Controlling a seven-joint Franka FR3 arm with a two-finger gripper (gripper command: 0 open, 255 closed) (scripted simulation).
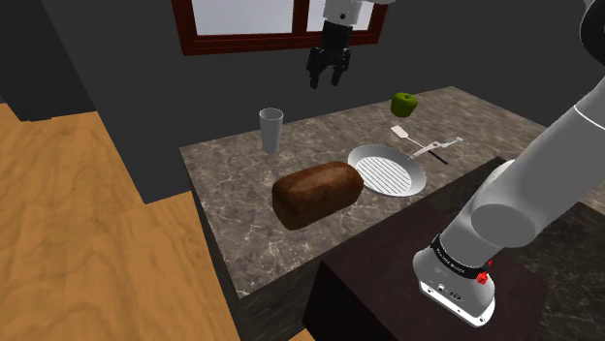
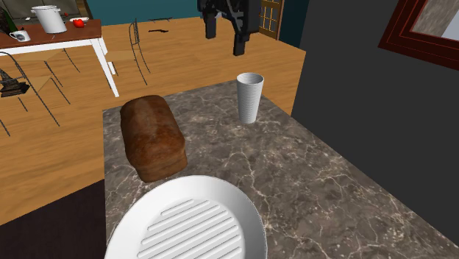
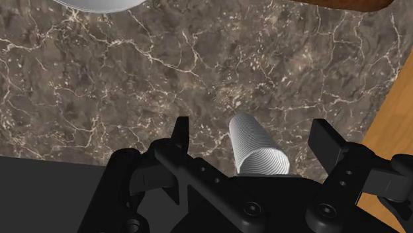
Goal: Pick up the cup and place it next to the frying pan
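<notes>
A big brown bread loaf [image 1: 318, 192] lying in the middle of the dark stone worktop [image 1: 233, 194]. A green apple [image 1: 404, 103] near the far edge, a white spatula [image 1: 400, 133] close by. Past the worktop, a wooden floor [image 1: 68, 223], a red-framed window [image 1: 252, 19], and a table with white legs [image 2: 59, 35] carrying a white pot [image 2: 49, 18].

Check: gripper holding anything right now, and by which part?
Nothing held. The gripper is open, up above the cup, which stands free on the counter.

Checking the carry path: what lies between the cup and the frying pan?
Only bare marbled counter between cup and frying pan, per the shoulder view; the bread loaf sits beside that stretch.
</notes>
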